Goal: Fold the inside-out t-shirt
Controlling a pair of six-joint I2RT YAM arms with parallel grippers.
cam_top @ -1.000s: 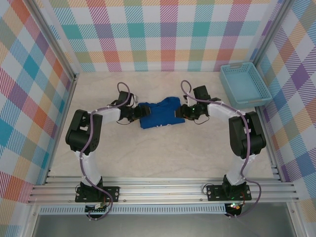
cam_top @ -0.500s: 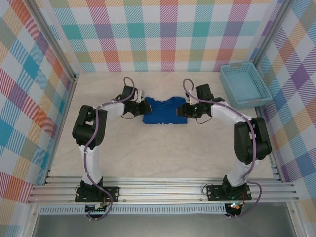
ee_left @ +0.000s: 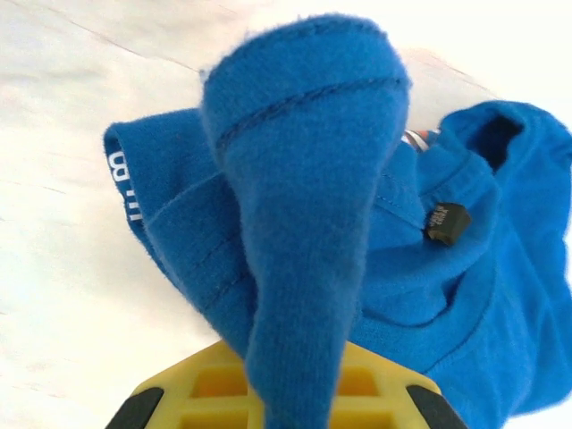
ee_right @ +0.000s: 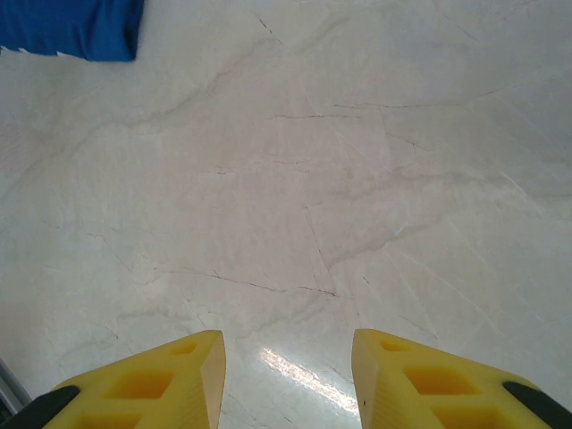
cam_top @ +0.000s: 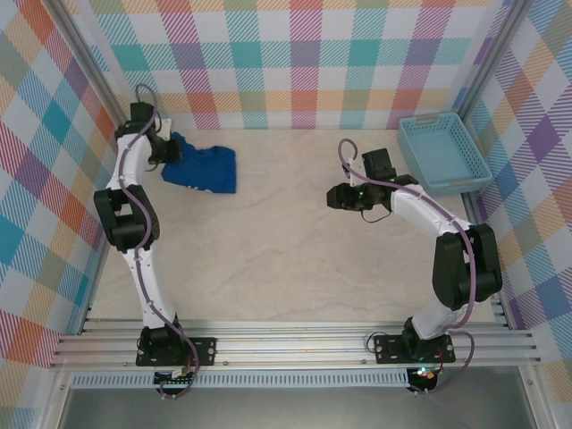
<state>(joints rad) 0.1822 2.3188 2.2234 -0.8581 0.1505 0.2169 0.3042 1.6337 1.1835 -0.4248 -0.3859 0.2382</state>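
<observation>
Seen from above at about 10 o'clock on the bench [cam_top: 286, 268], far back on the left and near the plaid wall: the inside-out t-shirt [cam_top: 207, 170]. Crumpled rather than flat, royal blue, spreading toward 3 o'clock from the left fingers [cam_top: 166, 149]. Pinched there at its 9 o'clock edge, with the left arm stretched long up the left side of the bench.

Closer in, through the left wrist camera: clenched tight on a thick fold of the blue cloth, which rises straight up out of the yellow fingers. Behind that fold, more of the shirt bunched on the pale bench, with a stitched seam, a strip of white print [ee_left: 122, 183] at 9 o'clock and a small dark label [ee_left: 447, 222] at 3 o'clock.

Near the middle of the bench, a little toward 1 o'clock: the right fingers [cam_top: 332, 197], pointing toward 9 o'clock. Parted, with only bare marbled bench in the gap, grasping nothing. In the right wrist camera, just a corner of the blue shirt at 11 o'clock, well apart from them.

At 2 o'clock, in the back right corner: a light-blue basket [cam_top: 420, 143], well apart from the shirt.
</observation>
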